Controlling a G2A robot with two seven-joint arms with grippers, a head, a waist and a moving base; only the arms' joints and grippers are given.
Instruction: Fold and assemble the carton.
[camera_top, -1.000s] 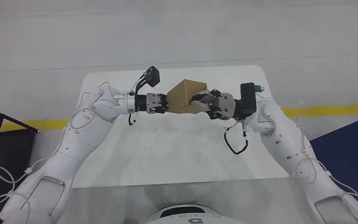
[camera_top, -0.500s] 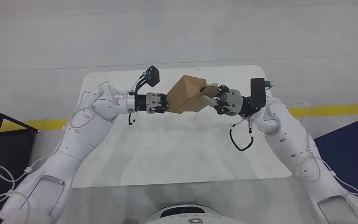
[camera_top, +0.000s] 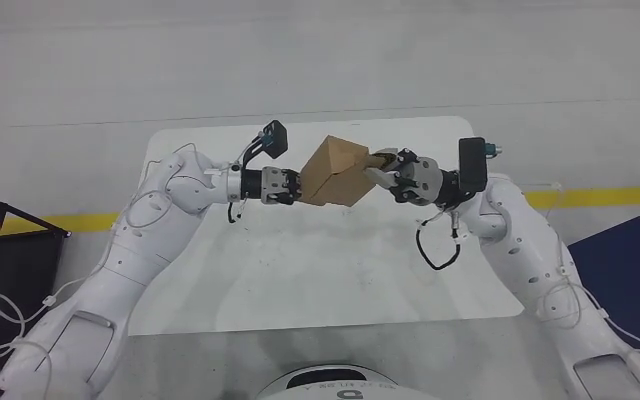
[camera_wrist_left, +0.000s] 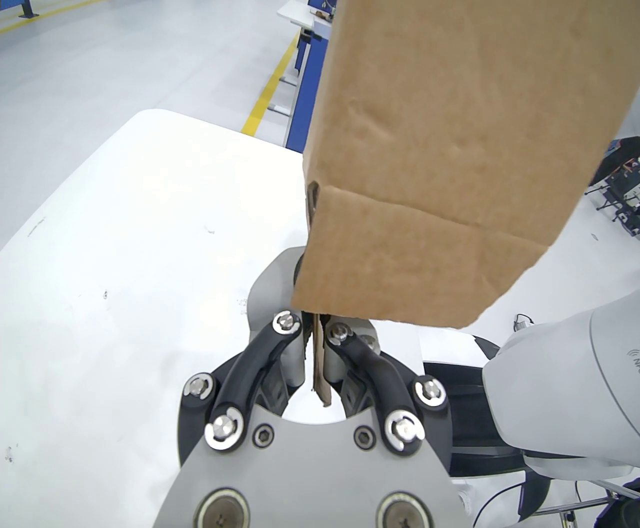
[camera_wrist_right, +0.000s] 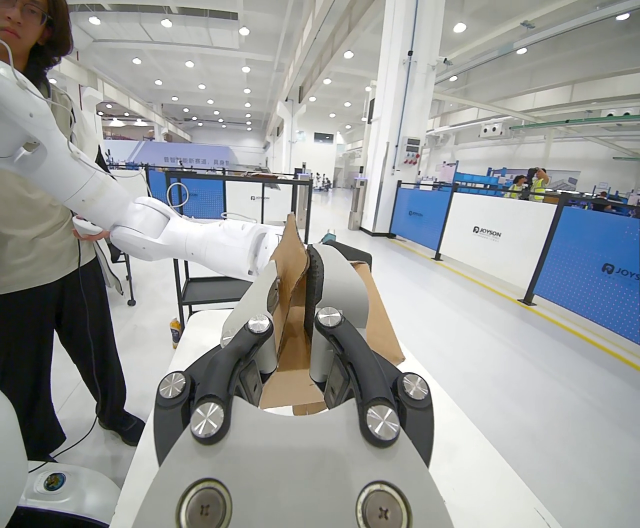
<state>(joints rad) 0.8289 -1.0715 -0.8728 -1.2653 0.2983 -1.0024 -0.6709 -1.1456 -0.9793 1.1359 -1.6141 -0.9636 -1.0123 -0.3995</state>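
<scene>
The carton (camera_top: 335, 172) hangs in the air above the far part of the counter (camera_top: 300, 290), close to the far edge and about midway between the two far corners. It is tilted, with one corner ridge uppermost, and it touches nothing except the two arms at its opposite ends.

The left pincer (camera_wrist_left: 314, 331) is squeezed nearly closed on a thin edge of cardboard, a flap at the near end of the carton, with the sheet standing straight up between the two fingers. The right pincer (camera_wrist_right: 295, 285) is partly open around a flap at the other end, and the cardboard is bent and a little crumpled where it runs between the fingers.

From where I stand, the body of the carton looks already opened out into a box shape, so the work seems to be at the flap stage, with the ends not yet closed. I would put the job around the middle.

The next move, I'd guess, calls for one arm to hold the carton steady while the other bends its flap inward along the crease. Both pincers are on thin edges, so a pull that is too hard or skewed could tear the flap or squash the body flat again.
</scene>
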